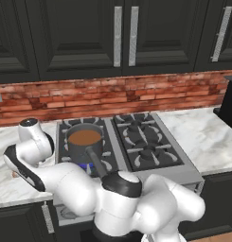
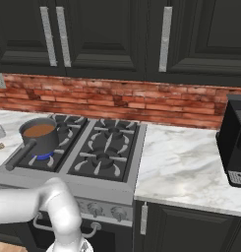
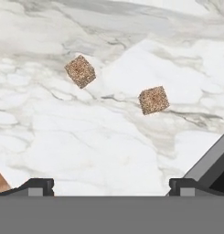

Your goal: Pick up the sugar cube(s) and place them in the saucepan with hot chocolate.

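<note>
2 brown sugar cubes (image 3: 80, 71) (image 3: 153, 100) apart; saucepan (image 1: 84, 144) on burner.

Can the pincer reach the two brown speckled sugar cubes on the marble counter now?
Probably yes. The pincer is open above the white marble counter, and both brown speckled sugar cubes lie apart on bare stone ahead of its tips, with nothing between.

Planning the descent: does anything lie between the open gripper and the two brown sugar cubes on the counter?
Nothing visible: in the hand view, bare marble counter separates the open gripper from both sugar cubes.
</note>
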You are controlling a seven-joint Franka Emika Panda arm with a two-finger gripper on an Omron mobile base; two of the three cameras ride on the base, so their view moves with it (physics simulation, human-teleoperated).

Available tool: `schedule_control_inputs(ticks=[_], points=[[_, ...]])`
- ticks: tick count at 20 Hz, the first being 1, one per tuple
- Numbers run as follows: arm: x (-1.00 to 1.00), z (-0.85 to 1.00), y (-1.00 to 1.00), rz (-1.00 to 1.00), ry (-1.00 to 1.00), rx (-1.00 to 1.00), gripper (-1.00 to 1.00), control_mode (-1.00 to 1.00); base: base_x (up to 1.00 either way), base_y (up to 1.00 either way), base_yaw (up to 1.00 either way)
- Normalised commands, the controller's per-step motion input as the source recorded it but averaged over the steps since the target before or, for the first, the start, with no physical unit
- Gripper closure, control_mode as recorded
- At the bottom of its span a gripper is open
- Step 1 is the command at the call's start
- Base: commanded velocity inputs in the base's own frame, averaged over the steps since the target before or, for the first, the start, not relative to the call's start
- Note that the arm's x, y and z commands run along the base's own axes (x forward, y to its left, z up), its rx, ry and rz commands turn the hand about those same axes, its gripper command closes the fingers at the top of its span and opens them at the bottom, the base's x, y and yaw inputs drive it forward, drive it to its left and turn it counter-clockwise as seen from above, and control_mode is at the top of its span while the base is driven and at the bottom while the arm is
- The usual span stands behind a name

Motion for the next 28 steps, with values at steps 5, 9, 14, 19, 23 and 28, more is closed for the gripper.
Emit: schedule_control_inputs(ticks=[5, 9, 14, 19, 23, 28], points=[[0.02, -0.03, 0.00, -0.04, 0.00, 0.00, -1.00, -1.00, 0.00, 0.00, 0.00], [0.20, -0.13, 0.00, -0.04, 0.00, 0.00, -1.00, -1.00, 0.00, 0.00, 0.00], [0.32, -0.11, 0.00, -0.03, 0.01, 0.00, -1.00, -1.00, 0.00, 0.00, 0.00], [0.24, 0.00, 0.00, 0.00, 0.04, 0.00, -1.00, -1.00, 0.00, 0.00, 0.00], [0.37, -0.03, 0.00, 0.00, 0.06, 0.00, -1.00, -1.00, 0.00, 0.00, 0.00], [0.29, -0.04, 0.00, 0.00, 0.11, 0.00, -1.00, -1.00, 0.00, 0.00, 0.00]])
